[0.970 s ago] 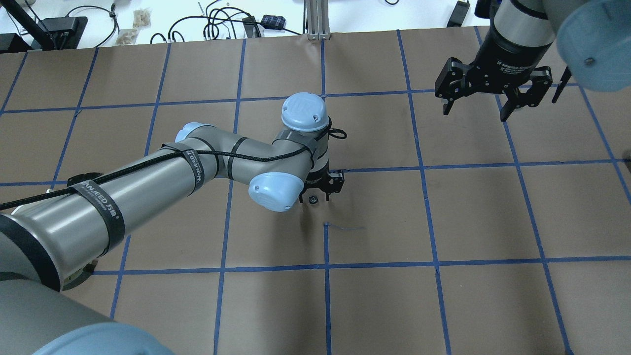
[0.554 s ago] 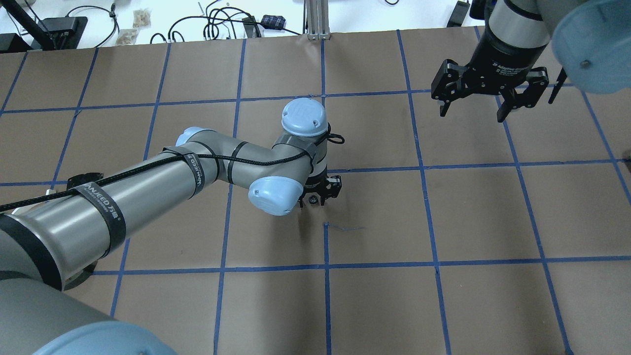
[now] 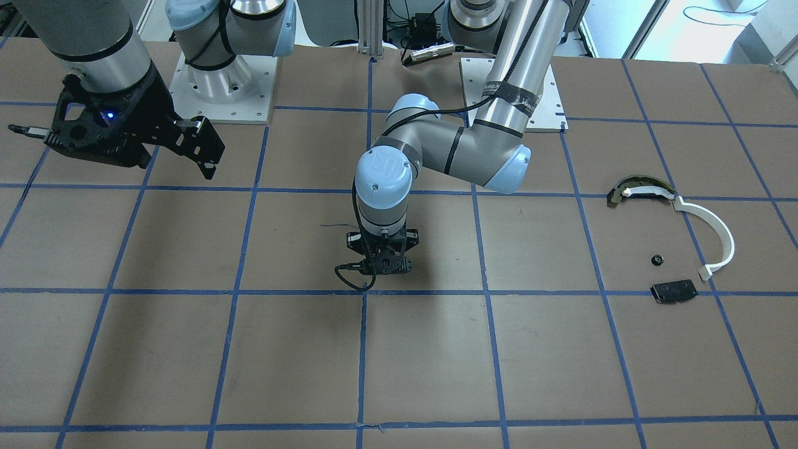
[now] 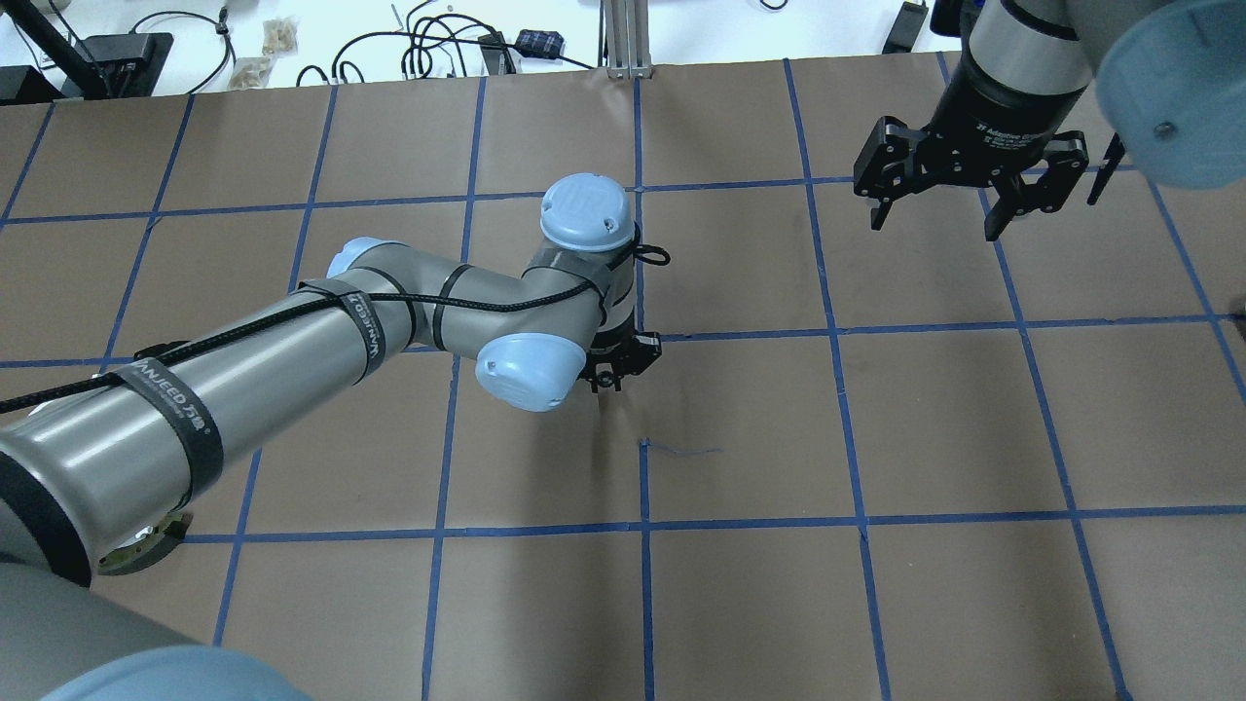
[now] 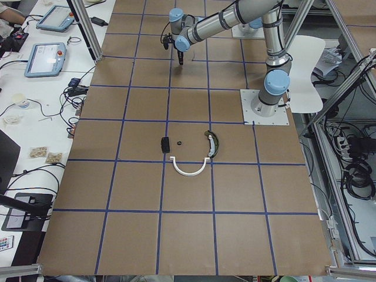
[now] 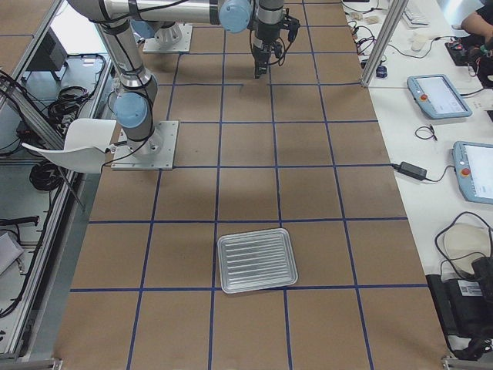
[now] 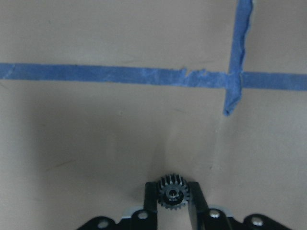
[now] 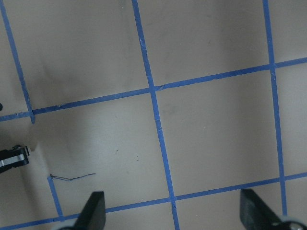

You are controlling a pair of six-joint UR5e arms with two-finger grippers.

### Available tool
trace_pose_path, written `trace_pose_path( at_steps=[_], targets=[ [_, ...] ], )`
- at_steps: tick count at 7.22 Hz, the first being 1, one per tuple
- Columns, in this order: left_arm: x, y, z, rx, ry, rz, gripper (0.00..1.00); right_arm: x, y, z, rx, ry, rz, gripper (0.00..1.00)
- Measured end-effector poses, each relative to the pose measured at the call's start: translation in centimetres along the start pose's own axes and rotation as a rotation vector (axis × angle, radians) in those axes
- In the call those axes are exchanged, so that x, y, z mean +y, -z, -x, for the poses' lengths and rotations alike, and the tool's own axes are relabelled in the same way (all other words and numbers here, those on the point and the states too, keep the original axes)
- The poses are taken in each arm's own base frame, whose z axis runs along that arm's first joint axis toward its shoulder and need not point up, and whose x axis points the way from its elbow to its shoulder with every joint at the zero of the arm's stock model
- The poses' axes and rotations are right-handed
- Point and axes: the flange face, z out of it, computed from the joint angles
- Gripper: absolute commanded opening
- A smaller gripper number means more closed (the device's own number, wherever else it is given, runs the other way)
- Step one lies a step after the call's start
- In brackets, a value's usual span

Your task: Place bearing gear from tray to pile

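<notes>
My left gripper (image 7: pixel 171 188) is shut on the small black toothed bearing gear (image 7: pixel 171 196) and holds it on the brown table near the middle (image 4: pixel 611 376). It also shows in the front view (image 3: pixel 381 265). The pile lies far towards my left end: a white curved strip (image 3: pixel 711 231), a dark-and-tan arched piece (image 3: pixel 639 189), a flat black plate (image 3: pixel 673 291) and a small black part (image 3: pixel 656 259). The ribbed metal tray (image 6: pixel 256 260) sits at the opposite end. My right gripper (image 4: pixel 934 226) hangs open and empty above the far right.
The table is brown paper with a blue tape grid (image 4: pixel 642 336). A thin dark thread (image 4: pixel 681 450) lies just below my left gripper. Cables and boxes (image 4: pixel 438 49) sit beyond the far edge. The right wrist view shows mostly bare table (image 8: pixel 201 124).
My left gripper has shut on the gear, which lay on the table. My right gripper has stayed almost still.
</notes>
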Motion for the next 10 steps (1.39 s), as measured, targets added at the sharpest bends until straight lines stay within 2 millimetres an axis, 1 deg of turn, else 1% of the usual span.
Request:
trace_pose_path(
  at_steps=[1, 2, 3, 4, 5, 6, 7, 8, 9, 10],
  targets=[
    [-1.8, 2.1, 5.3, -0.040, -0.015, 0.031, 0.00, 0.0, 0.0, 0.0, 0.000, 0.000, 0.000, 1.00],
    [-3.5, 4.1, 12.5, -0.087, -0.073, 0.074, 0.00, 0.0, 0.0, 0.0, 0.001, 0.000, -0.001, 1.00],
    [-4.8, 5.6, 21.2, -0.131, -0.170, 0.112, 0.00, 0.0, 0.1, 0.0, 0.001, 0.001, -0.002, 1.00],
    [-5.3, 6.2, 29.3, -0.141, -0.240, 0.142, 0.00, 0.1, 0.1, 0.0, 0.000, 0.001, -0.002, 1.00],
    [-5.6, 5.9, 36.8, -0.133, -0.253, 0.152, 0.00, 0.1, 0.1, 0.0, 0.000, 0.001, -0.002, 1.00],
    [-5.4, 4.9, 42.7, -0.117, -0.242, 0.141, 0.00, 0.1, 0.1, 0.0, 0.000, 0.001, -0.002, 1.00],
    [-5.3, 3.4, 46.3, -0.099, -0.228, 0.123, 0.00, 0.1, 0.1, 0.0, -0.001, 0.000, -0.001, 1.00],
    [-5.5, 1.7, 48.2, -0.089, -0.216, 0.105, 0.00, 0.2, 0.0, 0.0, -0.001, 0.000, 0.000, 1.00],
    [-5.9, 0.2, 49.0, -0.084, -0.211, 0.100, 0.00, 0.2, 0.0, 0.0, -0.001, 0.000, 0.001, 1.00],
    [-6.2, -1.0, 49.5, -0.078, -0.208, 0.106, 0.30, 0.2, -0.2, 0.0, 0.000, 0.000, 0.004, 1.00]
  ],
)
